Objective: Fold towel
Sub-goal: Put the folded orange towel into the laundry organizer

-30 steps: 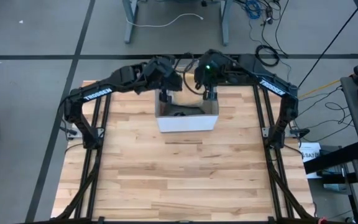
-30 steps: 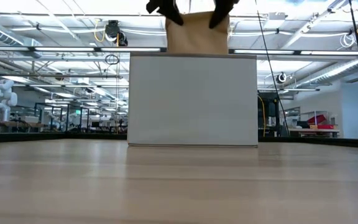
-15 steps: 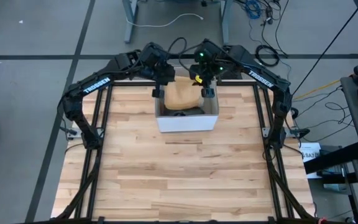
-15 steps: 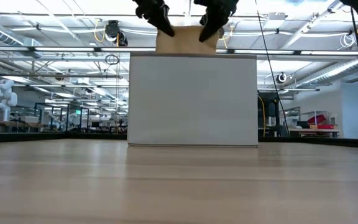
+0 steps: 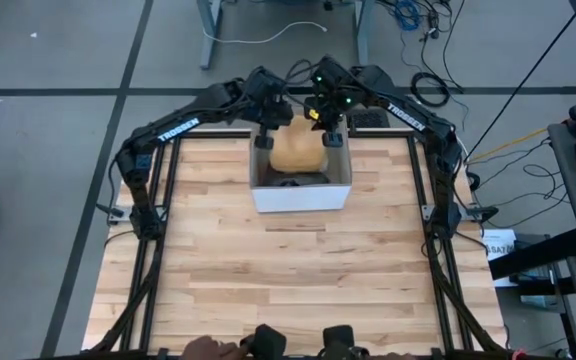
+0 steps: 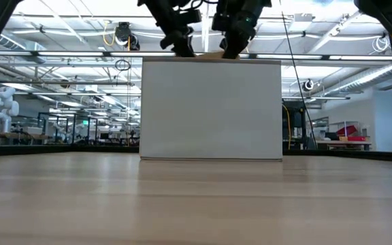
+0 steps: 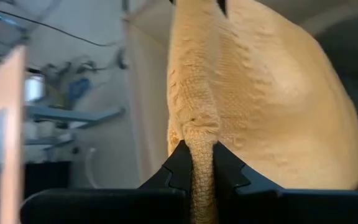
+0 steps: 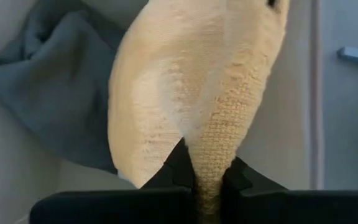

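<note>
A tan towel point(image 5: 296, 153) hangs between my two grippers over the white box point(image 5: 301, 196) at the far middle of the table. My left gripper point(image 5: 264, 140) is shut on its left upper end and my right gripper point(image 5: 333, 137) on its right upper end. In the low view only a sliver of towel point(image 6: 211, 56) shows above the box's front wall point(image 6: 211, 109), with both grippers just over the rim. The towel's lower part is hidden inside the box. My left gripper pinches a bunched, rolled edge of the towel point(image 7: 200, 149) between its two fingers point(image 7: 180, 167), slanting down from the table's left. The cloth runs away from the fingers and sags into the box. My right gripper pinches a gathered edge of the towel point(image 8: 211, 149) between its two fingers point(image 8: 176, 163), slanting down from the table's right. The cloth spreads out beyond the fingers, hanging over the box's inside.
A grey cloth point(image 8: 48, 87) lies crumpled on the box's floor under the towel. The wooden table point(image 5: 288, 280) stretches wide in front of the box. A person's hands point(image 5: 218, 348) show at the near edge.
Both grippers have gone down and a little toward the table's far edge, tipping more steeply downward, still shut on the towel. The towel, which stood well above the box's rim, has sunk behind the front wall into the box.
</note>
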Tool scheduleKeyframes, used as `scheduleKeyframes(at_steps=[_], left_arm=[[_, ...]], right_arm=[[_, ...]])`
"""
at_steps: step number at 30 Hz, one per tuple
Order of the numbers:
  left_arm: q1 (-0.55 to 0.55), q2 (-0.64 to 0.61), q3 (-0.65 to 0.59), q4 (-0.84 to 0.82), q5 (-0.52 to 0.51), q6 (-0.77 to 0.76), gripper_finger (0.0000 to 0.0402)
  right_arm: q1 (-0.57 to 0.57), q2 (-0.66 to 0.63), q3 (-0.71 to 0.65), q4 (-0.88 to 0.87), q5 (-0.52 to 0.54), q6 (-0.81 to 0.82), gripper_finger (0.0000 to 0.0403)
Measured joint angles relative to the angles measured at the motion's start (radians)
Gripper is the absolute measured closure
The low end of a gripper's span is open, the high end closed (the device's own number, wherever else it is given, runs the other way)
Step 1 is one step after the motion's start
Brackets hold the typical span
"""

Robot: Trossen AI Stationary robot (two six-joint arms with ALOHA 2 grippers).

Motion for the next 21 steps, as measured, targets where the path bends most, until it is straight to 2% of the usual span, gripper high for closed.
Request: scheduleKeyframes(at_steps=[3,7,11,17,21], left_arm=[[0.001,0.000,0.000,0.048,-0.011,0.012,0.0376],[0.003,0.000,0.000,0.028,0.005,-0.002,0.0376],[0.005,0.010,0.000,-0.054,0.134,-0.050,0.0376],[-0.020,0.039,-0.082,-0.105,0.266,-0.099,0.0363],[-0.058,0.040,-0.198,-0.089,0.395,-0.116,0.0340]], right_arm=[[-0.020,-0.006,0.000,0.006,0.002,-0.004,0.0390],[-0.036,-0.007,0.000,-0.010,-0.012,-0.010,0.0390],[-0.037,0.010,-0.016,-0.039,-0.077,-0.022,0.0390],[-0.027,0.012,-0.186,-0.058,-0.211,0.009,0.0389],[-0.009,0.012,-0.344,-0.081,-0.404,0.010,0.0371]])
